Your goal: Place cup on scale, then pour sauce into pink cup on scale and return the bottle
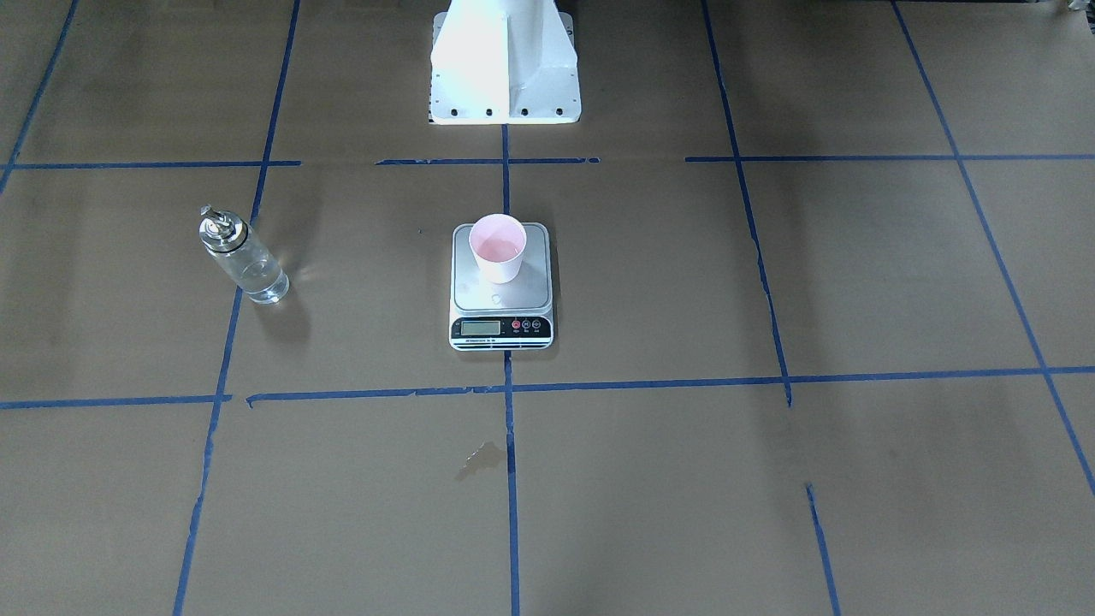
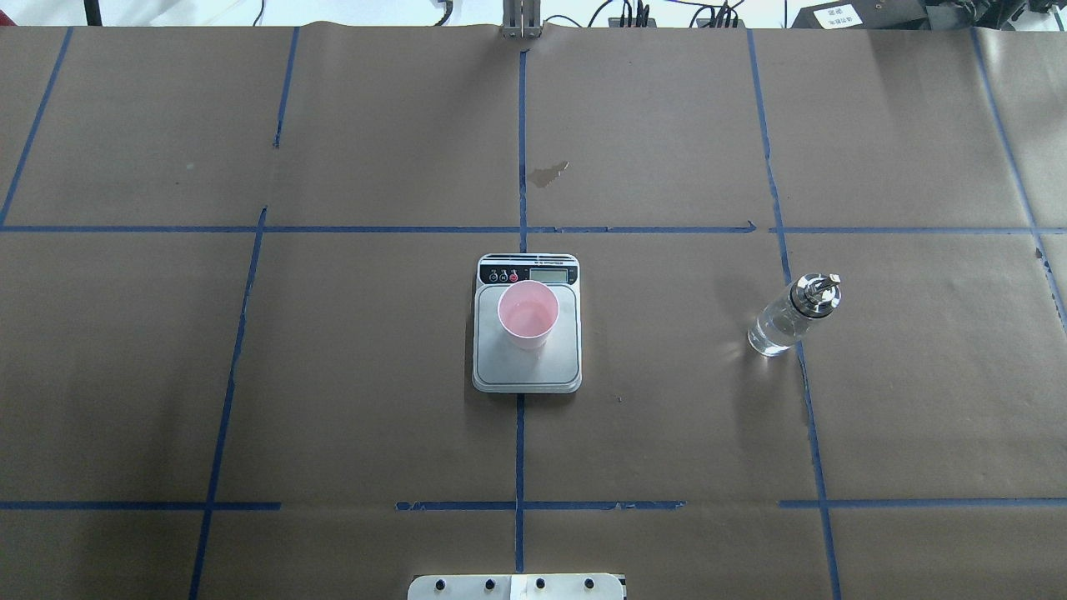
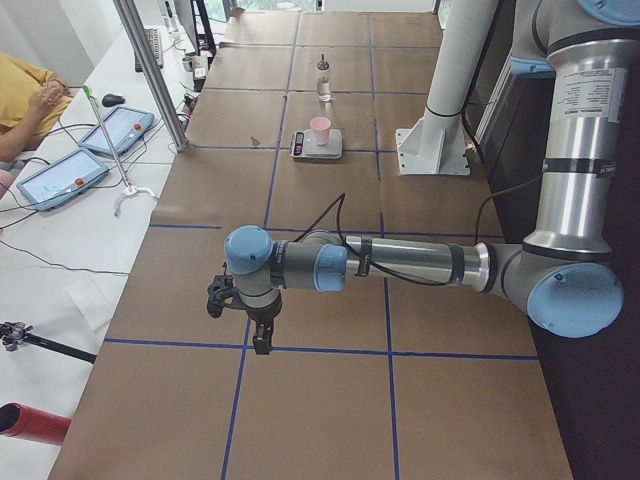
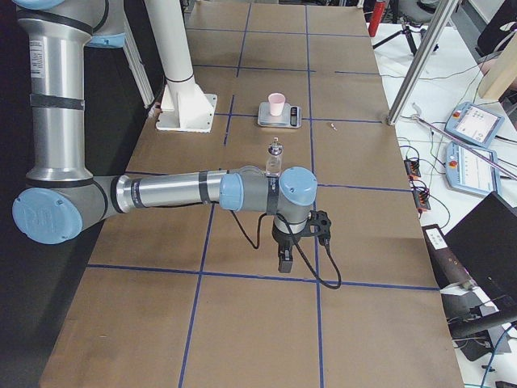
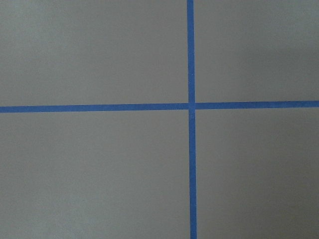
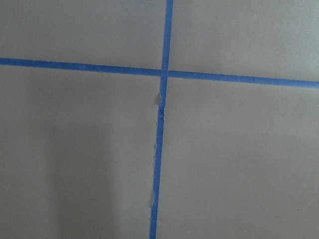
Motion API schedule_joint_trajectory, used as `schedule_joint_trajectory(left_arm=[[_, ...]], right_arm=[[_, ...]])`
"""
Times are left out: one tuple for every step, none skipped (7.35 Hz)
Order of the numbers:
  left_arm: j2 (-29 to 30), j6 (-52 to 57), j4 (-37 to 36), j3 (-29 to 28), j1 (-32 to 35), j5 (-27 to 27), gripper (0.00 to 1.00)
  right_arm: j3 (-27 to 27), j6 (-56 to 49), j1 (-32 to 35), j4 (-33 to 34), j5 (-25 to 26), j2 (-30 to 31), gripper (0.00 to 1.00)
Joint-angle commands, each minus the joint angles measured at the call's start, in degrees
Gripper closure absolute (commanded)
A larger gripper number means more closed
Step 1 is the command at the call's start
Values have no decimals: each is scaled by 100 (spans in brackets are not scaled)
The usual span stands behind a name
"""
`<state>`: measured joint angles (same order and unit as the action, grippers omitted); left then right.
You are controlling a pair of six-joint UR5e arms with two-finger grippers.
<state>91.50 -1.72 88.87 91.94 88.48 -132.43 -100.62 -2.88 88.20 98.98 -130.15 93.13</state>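
The pale pink cup (image 1: 498,248) (image 2: 528,315) stands upright on the silver platform of the scale (image 1: 501,299) (image 2: 527,371) at the table's middle. The clear glass bottle (image 1: 242,257) (image 2: 792,317) with its silver spout cap stands upright on the brown paper on my right side, apart from the scale, with clear sauce inside. My left gripper (image 3: 262,340) hangs over the paper far from the scale. My right gripper (image 4: 284,260) hangs over the paper, nearer the camera than the bottle (image 4: 274,158). Both show only in side views, so I cannot tell whether they are open or shut. The wrist views show only paper and tape.
Blue tape lines grid the brown paper. A small dark stain (image 1: 481,458) lies beyond the scale. The white robot base (image 1: 505,68) stands on the near side of the scale. Tablets (image 3: 60,175) and a metal pole (image 3: 150,70) stand on the operators' side, where a person (image 3: 25,100) sits.
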Motion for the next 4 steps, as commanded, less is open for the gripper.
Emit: schedule_joint_trajectory(left_arm=[[0, 32, -18, -18, 2, 33, 0], [-1, 41, -18, -18, 2, 24, 0], [-1, 41, -10, -27, 2, 24, 0], [8, 41, -18, -9, 2, 7, 0]], right_arm=[[34, 6, -39, -10, -36, 12, 0], [7, -2, -40, -27, -89, 12, 0], [16, 6, -40, -19, -98, 12, 0], [-1, 6, -40, -28, -89, 12, 0]])
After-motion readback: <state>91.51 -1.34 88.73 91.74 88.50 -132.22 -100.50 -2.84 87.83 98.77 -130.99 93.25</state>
